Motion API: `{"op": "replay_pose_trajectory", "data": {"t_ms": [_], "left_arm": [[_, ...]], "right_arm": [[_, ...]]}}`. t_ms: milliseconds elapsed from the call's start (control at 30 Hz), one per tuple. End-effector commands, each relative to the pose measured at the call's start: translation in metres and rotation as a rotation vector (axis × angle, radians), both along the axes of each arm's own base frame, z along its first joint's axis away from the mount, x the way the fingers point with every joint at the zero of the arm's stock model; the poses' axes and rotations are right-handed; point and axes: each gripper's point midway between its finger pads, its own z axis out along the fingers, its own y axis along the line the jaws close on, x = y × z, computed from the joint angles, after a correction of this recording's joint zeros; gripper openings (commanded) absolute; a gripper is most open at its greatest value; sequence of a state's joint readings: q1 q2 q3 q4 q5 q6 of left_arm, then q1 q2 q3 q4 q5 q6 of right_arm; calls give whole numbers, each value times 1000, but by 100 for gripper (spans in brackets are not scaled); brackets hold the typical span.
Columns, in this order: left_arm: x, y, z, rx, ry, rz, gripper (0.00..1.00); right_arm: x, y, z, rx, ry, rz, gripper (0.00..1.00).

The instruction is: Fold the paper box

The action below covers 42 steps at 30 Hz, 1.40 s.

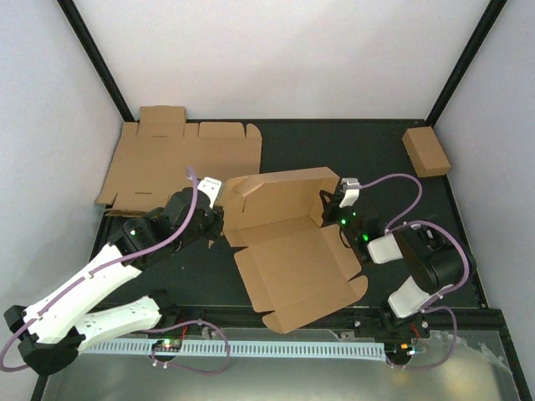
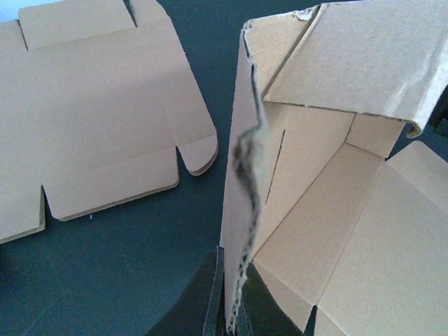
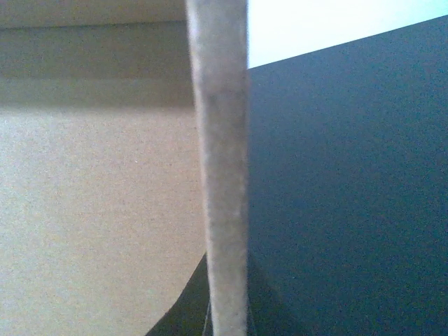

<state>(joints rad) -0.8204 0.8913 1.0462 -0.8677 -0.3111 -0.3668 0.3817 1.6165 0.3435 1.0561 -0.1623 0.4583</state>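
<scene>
A brown corrugated cardboard mailer box point(image 1: 297, 263) sits half-formed in the middle of the dark worktop point(image 1: 359, 150) in the overhead view, turned at an angle. Its wide panel with rounded tabs lies open and flat toward the lower centre of the frame. The part toward the upper centre has its walls raised.

The left hand point(image 1: 219, 215) meets the box at its left wall, just left of centre in the overhead view. In the left wrist view that wall stands upright. Its ragged, blurred edge runs down the middle of the frame into the left hand point(image 2: 231, 316), whose dark fingers point(image 2: 199, 311) press close against it on either side. The hand is clamped on the wall. To the right of that edge the inside of the box point(image 2: 336, 210) shows, with a flap bent over at the upper right.

The right hand point(image 1: 338, 209) meets the opposite wall, right of centre in the overhead view. In the right wrist view a blurred cardboard edge point(image 3: 220, 175) runs top to bottom into the right hand point(image 3: 225, 318), which is closed tight on it. Cardboard fills the left of that frame and dark worktop point(image 3: 350, 210) the right.

A flat, unfolded brown cardboard blank point(image 1: 180, 159) lies at the upper left, partly against the wall, close to the box; it also fills the left side of the left wrist view point(image 2: 98, 119). A small closed brown cardboard carton point(image 1: 425, 151) rests at the upper right corner.
</scene>
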Motion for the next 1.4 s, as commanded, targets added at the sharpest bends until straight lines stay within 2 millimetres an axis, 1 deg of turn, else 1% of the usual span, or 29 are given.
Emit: {"op": "replay_pose_trajectory", "data": {"t_ms": [0, 100, 133, 233, 267, 333, 400, 467, 500, 567, 633, 700, 767, 800, 933, 967, 1067, 1133, 1200, 1267, 1333, 1367], "left_arm": [[3, -4, 11, -31, -14, -5, 2], [5, -9, 14, -43, -15, -13, 2], [6, -11, 16, -49, -16, -16, 8], [8, -13, 29, -75, -32, -17, 52], [7, -13, 35, -87, -40, -18, 61], [4, -11, 50, -117, -60, -21, 76], [0, -7, 62, -151, -74, -18, 89], [-7, -4, 70, -190, -67, -17, 98], [-10, -5, 73, -218, -56, -20, 99], [-19, -12, 77, -297, -16, -47, 99], [-31, -28, 83, -406, 23, -115, 99], [-39, -39, 87, -521, 62, -145, 99], [-44, -47, 85, -612, 103, -155, 99], [-45, -50, 81, -640, 130, -153, 99], [-47, -67, 45, -651, 274, -149, 99], [-49, -71, 39, -648, 306, -157, 98], [-51, -80, 29, -650, 356, -178, 89], [-50, -79, 18, -631, 363, -164, 82], [-47, -74, 7, -598, 359, -132, 73], [-44, -70, -1, -574, 343, -113, 55], [-42, -67, -2, -562, 318, -110, 31], [-40, -66, -1, -553, 303, -108, 21]], "right_arm": [[3, -9, 18, 23, -39, -60, 1], [1, -10, 17, 41, 21, -73, 1], [0, -10, 19, 54, 36, -73, 1], [-1, -11, 21, 100, 87, -94, 2], [-2, -12, 25, 118, 89, -96, 2], [-2, -12, 32, 151, 87, -97, 1], [-1, -14, 38, 183, 100, -109, 1], [0, -16, 48, 239, 93, -115, 1], [1, -17, 55, 269, 79, -121, 1], [3, -22, 60, 313, 84, -156, 1], [7, -28, 65, 340, 86, -203, 1], [12, -34, 74, 362, 59, -242, 1], [15, -40, 84, 382, 22, -278, 1], [18, -43, 89, 386, 5, -293, 1], [26, -48, 102, 395, -40, -331, 1], [27, -49, 104, 398, -46, -337, 2], [30, -52, 105, 401, -53, -357, 1], [30, -53, 105, 413, -67, -361, 1], [30, -54, 104, 427, -66, -366, 2], [30, -53, 103, 438, -64, -364, 1], [29, -52, 102, 447, -59, -359, 1], [29, -52, 102, 448, -57, -357, 2]]}}
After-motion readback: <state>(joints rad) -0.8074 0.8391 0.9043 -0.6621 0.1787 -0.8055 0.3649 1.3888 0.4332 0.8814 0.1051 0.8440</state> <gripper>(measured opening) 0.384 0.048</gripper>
